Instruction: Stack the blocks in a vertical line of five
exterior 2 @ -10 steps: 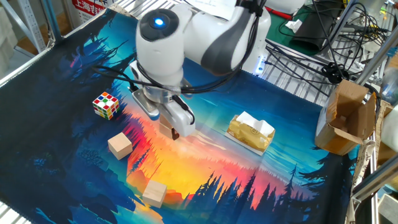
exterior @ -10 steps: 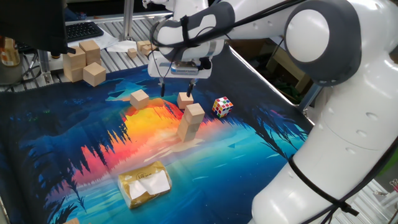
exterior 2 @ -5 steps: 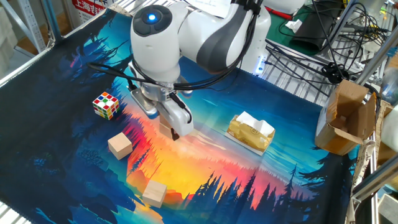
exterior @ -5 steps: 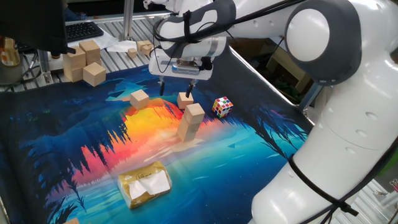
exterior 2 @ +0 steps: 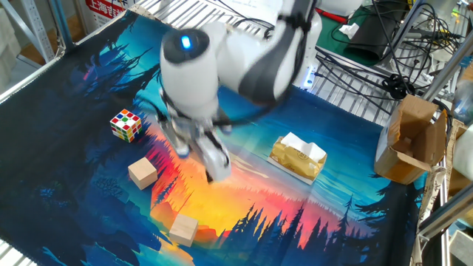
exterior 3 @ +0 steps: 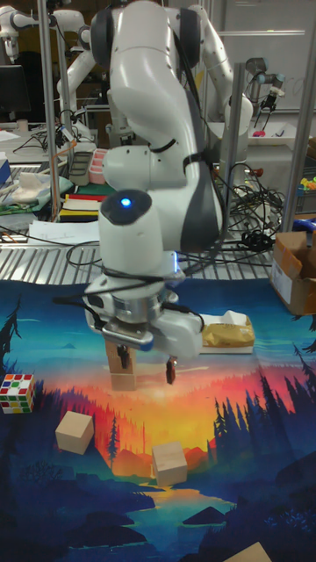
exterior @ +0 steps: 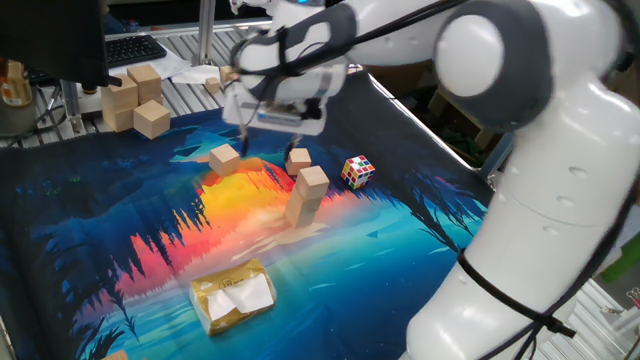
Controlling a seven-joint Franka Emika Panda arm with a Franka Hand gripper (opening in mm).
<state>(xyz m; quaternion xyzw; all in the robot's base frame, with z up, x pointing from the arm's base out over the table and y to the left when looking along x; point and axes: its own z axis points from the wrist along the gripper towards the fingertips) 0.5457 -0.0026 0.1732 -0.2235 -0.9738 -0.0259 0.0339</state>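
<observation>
While the jaws of the gripper (exterior 3: 147, 363) are spread apart and empty above the mat, a partial stack (exterior: 307, 196) of blocks, seemingly two high, is seen just beside one finger. One loose block (exterior 3: 75, 432) and a second loose block (exterior 3: 169, 463) are seen lower on the mat, forward of the jaws, so two placements are judged to be outstanding.

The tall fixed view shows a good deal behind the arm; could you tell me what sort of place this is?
Probably a robotics lab: a second robot arm stands in the background, cables trail across a metal workbench, and a printed mat covers the table.
</observation>
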